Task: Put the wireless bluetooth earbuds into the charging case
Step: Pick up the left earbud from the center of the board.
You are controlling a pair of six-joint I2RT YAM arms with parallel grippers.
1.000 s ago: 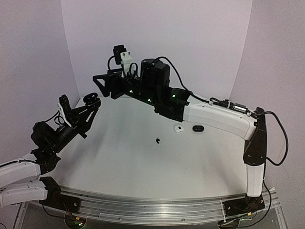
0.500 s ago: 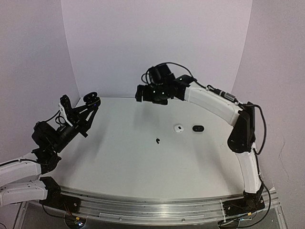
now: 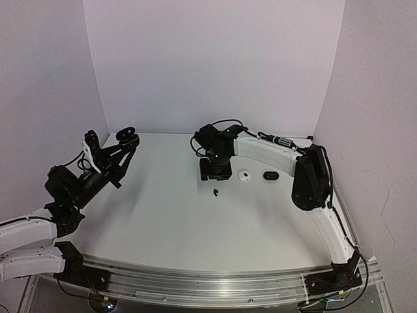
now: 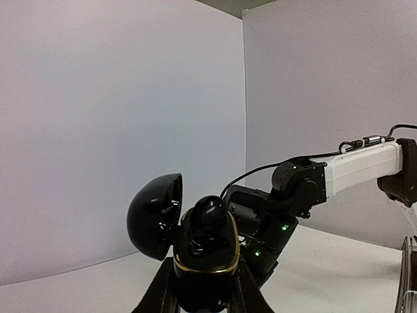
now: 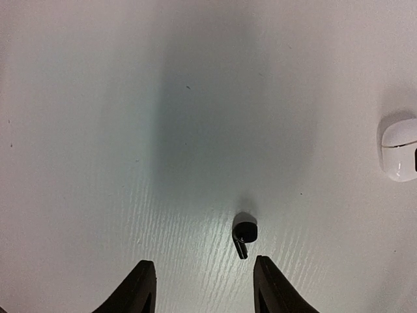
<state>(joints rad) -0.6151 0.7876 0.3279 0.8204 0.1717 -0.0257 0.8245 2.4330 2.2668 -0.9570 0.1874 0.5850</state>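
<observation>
Case (image 4: 207, 244) (black, gold-rimmed) in left tool (image 4: 203, 290); earbud (image 5: 244, 231) loose.

Black charging case (image 4: 207, 261), gold-rimmed, lid flipped open to the left, clamped upright in left gripper (image 4: 205, 290), clear of the counter (image 5: 98, 130). Seated black earbud (image 4: 208, 210) pokes from it. Loose black earbud (image 5: 244, 233) lies flat mid-counter.

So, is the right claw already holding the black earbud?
No, the black earbud lies free on the table, ahead of the open right claw.
</observation>
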